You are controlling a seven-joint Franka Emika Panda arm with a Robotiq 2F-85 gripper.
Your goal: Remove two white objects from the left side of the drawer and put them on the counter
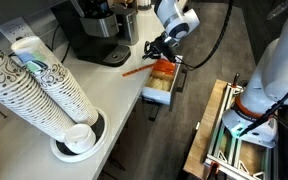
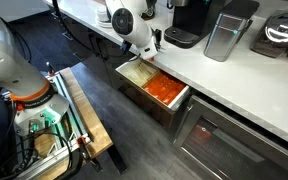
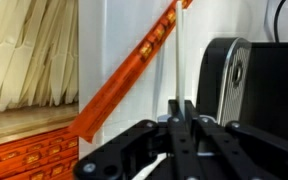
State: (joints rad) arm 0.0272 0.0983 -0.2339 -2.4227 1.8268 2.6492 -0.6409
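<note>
Drawer (image 1: 156, 98) pulled out | jaws nearly closed, pinching thin white stick (image 3: 175, 60) | above counter (image 1: 109, 80); orange stick (image 3: 124, 70) beside

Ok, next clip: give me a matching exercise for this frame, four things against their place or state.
Things:
1. drawer
2. paper cup stacks
3. orange stick
4. pincer

Place or state:
A. lying on the counter
B. shut
C. pulled open
D. standing in a round black base

Pairs: 1-C, 2-D, 3-A, 4-B.
</note>
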